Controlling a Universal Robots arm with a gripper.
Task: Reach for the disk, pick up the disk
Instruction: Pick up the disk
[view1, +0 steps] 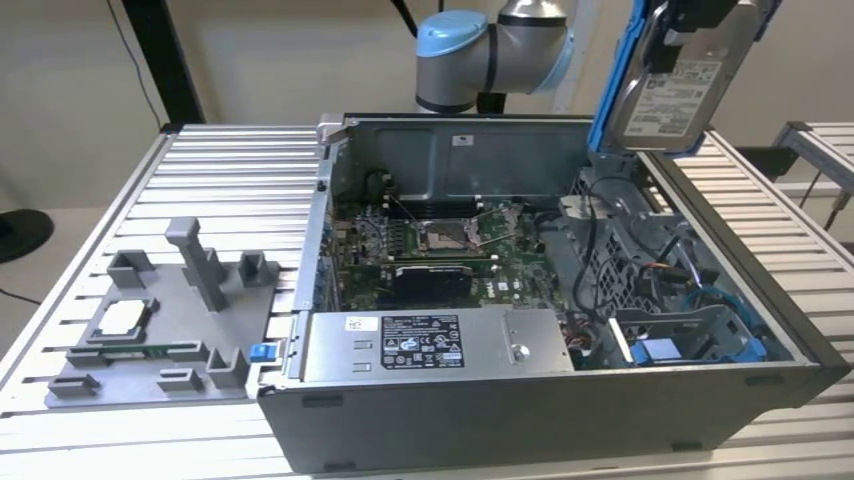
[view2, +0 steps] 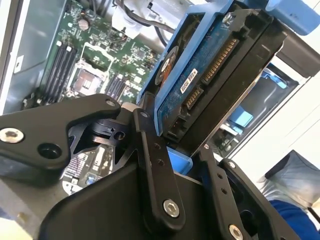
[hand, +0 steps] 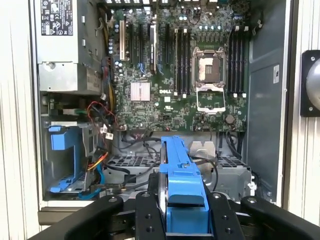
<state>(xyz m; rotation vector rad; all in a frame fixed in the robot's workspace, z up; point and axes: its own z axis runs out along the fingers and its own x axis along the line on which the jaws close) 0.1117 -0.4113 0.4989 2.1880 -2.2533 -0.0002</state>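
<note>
The disk (view1: 671, 88), a silver drive with a white label in a blue bracket, hangs upright in the air above the far corner of the open computer case, on the exterior view's right. My gripper (view1: 697, 28) is shut on its upper end. In the second wrist view the black fingers (view2: 151, 155) clamp both sides of the disk (view2: 220, 70), whose circuit board and connector face the camera. In the first wrist view the blue bracket of the disk (hand: 181, 175) rises between the fingers, over the case interior.
The open computer case (view1: 534, 410) lies on a roller table, showing the motherboard (view1: 441, 240), a grey power-supply box (view1: 427, 345) and a blue drive bay (view1: 687, 345). A grey fixture (view1: 200, 300) holding a small square chip (view1: 120, 318) sits on the exterior view's left.
</note>
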